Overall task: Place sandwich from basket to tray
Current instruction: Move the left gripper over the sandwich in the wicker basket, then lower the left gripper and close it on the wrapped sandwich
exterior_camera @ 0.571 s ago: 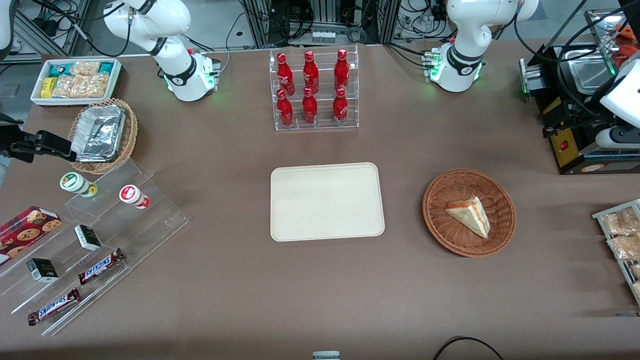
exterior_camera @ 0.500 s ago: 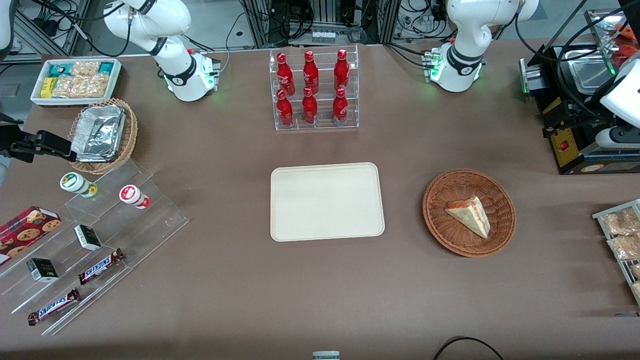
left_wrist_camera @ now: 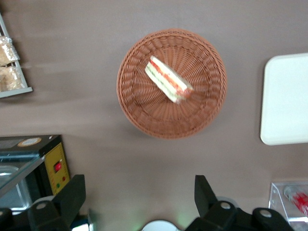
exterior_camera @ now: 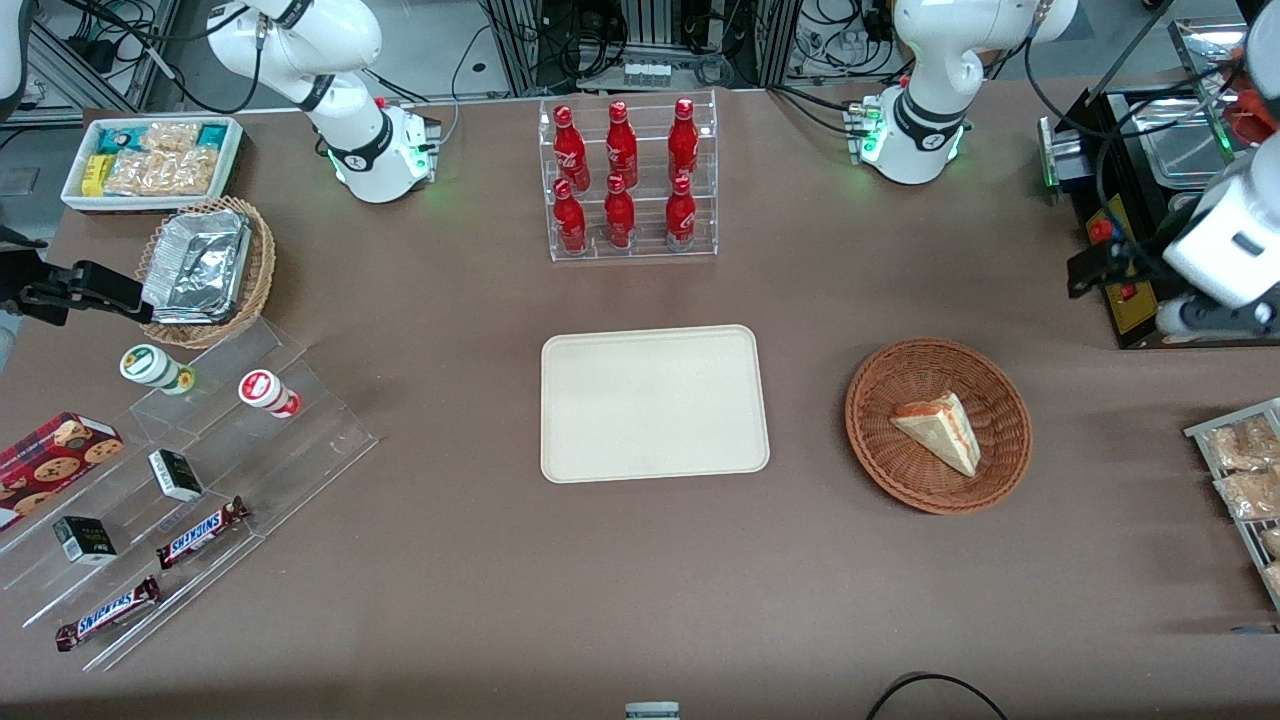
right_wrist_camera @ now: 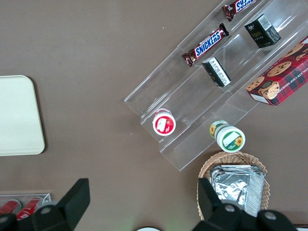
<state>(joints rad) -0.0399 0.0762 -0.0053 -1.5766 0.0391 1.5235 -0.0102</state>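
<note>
We've got one small triangular white-bread sandwich wedge w/ red & green filling (exterior_camera: 937,430) lying in the one round reddish-brown woven wicker basket (exterior_camera: 872,448), toward the working arm's end of the table. One flat cream-beige rectangular plastic tray (exterior_camera: 655,403) sits bare beside the basket, well apart from it, in front of a clear acrylic rack w/ six red bottles (exterior_camera: 625,178).

Our left gripper (left_wrist_camera: 139,199) hangs high above the table, farther from the front camera than the basket, w/ fingers (left_wrist_camera: 73,195) spread wide & nothing between them.

Risks, as we judge them: the wedge lies on its side, tilted against the weave, so a pinch across the soft bread could squash it or let it slip. Coming down off-centre, we'd catch the basket rim & shove the basket. Filling layers may slide apart if squeezed unevenly.
</note>
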